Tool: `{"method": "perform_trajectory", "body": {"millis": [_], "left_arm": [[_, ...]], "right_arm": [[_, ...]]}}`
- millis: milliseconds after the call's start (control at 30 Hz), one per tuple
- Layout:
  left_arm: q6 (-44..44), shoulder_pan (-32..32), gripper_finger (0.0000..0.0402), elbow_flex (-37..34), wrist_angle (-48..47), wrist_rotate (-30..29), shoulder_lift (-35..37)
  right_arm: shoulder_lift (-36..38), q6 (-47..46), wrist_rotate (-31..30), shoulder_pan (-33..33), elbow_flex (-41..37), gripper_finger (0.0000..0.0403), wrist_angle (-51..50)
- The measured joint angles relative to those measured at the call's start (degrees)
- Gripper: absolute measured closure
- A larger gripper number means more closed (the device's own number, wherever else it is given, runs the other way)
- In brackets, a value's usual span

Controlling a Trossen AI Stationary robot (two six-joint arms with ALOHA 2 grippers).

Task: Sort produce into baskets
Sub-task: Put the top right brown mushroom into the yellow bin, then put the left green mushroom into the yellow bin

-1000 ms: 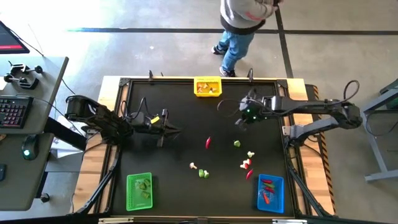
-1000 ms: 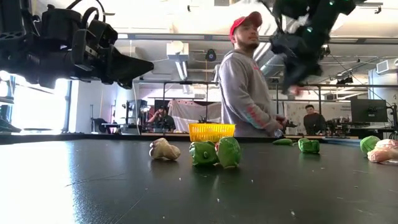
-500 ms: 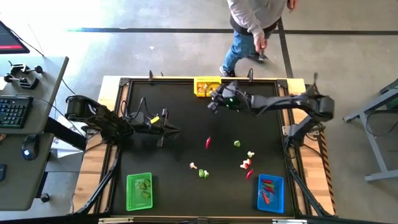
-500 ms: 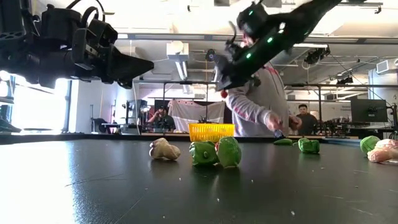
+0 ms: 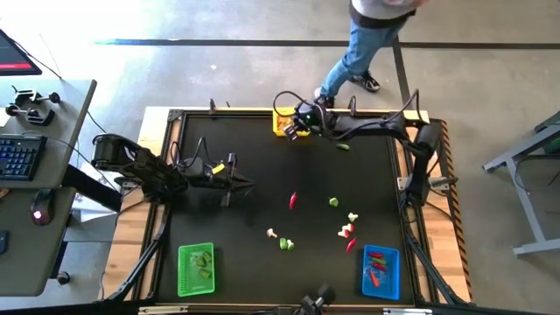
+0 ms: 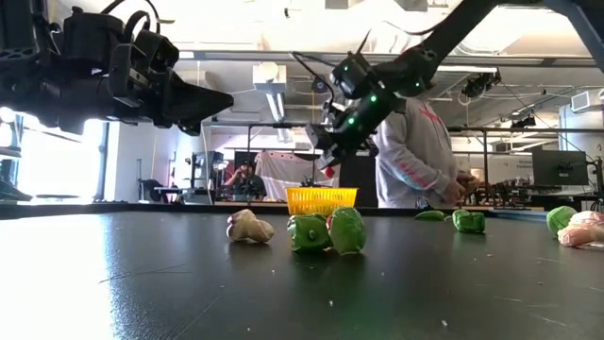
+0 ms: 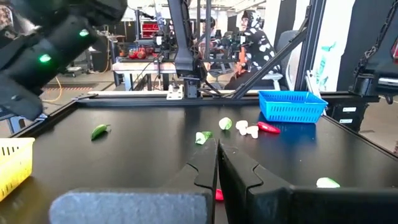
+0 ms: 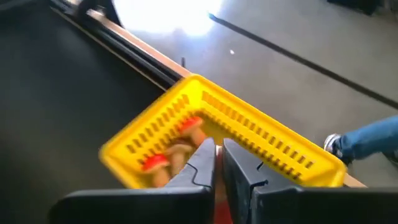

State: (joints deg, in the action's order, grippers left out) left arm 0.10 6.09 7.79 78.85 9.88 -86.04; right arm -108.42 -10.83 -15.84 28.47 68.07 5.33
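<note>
Landmark: the yellow rectangular plastic mesh basket [image 5: 291,122] at the far edge of the black table [image 5: 254,157].

Well to the near-left of it, the green plastic mesh basket [image 5: 195,268] sits at the table's near edge with a few green toy pieces [image 5: 202,260] inside. The left gripper [image 5: 251,183] waits above the table, to the left of the yellow basket and nearer the table's middle, its fingers pressed together on nothing.

The yellow basket itself holds small red-capped, tan-stemmed toy mushroom pieces [image 8: 177,144]. The right gripper [image 8: 217,163] hovers right over its rim, fingers all but pressed together; whether a small piece is pinched between them cannot be told.

Just to the right of the yellow basket a loose green toy pepper [image 5: 344,146] lies on the table. Nearer, towards mid-table, are a red toy chilli [image 5: 293,200], a green piece [image 5: 333,202], a pair of green and whitish pieces [image 5: 281,239], and a cluster of red and whitish pieces [image 5: 348,231]. At the near-right corner, far from the yellow basket, the blue plastic mesh basket [image 5: 381,271] holds red pieces [image 5: 376,259].

As a judgement, sorting is roughly half done: each basket has some contents, while about eight loose pieces remain on the table to sort.
</note>
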Motion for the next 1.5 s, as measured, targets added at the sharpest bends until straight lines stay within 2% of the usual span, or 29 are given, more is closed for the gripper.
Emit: {"method": "perform_trajectory", "body": {"millis": [167,400,500,600,767,867,933,1067,1200,1333,1500], "left_arm": [[0.01,-0.02,0.0401,0.0,0.0,-0.02,0.01],[0.13,-0.02,0.0401,0.0,-0.07,-0.12,0.02],[0.13,-0.02,0.0401,0.0,-0.09,-0.16,0.01],[0.13,-0.02,0.0401,0.0,-0.11,-0.18,0.0],[0.13,-0.02,0.0401,0.01,-0.13,-1.25,0.02],[0.57,0.0,0.0401,0.02,-0.2,-1.94,0.02],[1.09,0.0,0.0401,0.02,-0.2,-1.95,0.0],[1.51,0.0,0.0401,0.02,-0.17,-1.95,0.01],[1.58,0.0,0.0401,0.02,-0.13,-1.95,0.02],[1.62,-0.01,0.0401,0.04,-0.13,-1.95,0.02],[1.07,0.0,0.0401,0.07,-0.11,-1.97,0.02]], "right_arm": [[-1.15,-1.11,0.36,1.36,0.75,0.0372,-2.22],[-1.1,-0.67,0.44,1.55,0.77,0.0289,-2.95],[-0.49,-0.75,1.48,1.44,0.92,0.027,-4.03],[1.45,0.43,0.9,-0.15,0.95,0.0287,-7.18],[7.34,6.0,1.63,-7.57,-0.01,0.0385,-19.89],[10.53,6.75,3.57,-13.45,-2.29,0.0388,-26.18],[12.74,6.14,7.05,-17.33,-4.74,0.0386,-27.4],[15.49,4.61,17.74,-24.69,-11.17,0.04,-25.15],[16.07,3.79,28.38,-31.12,-17.33,0.0386,-17.55],[14.83,3.62,28.17,-36.7,-20.84,0.0359,-5.65],[12.91,3.31,27.65,-40.51,-20.22,0.0302,-1.26]]}}
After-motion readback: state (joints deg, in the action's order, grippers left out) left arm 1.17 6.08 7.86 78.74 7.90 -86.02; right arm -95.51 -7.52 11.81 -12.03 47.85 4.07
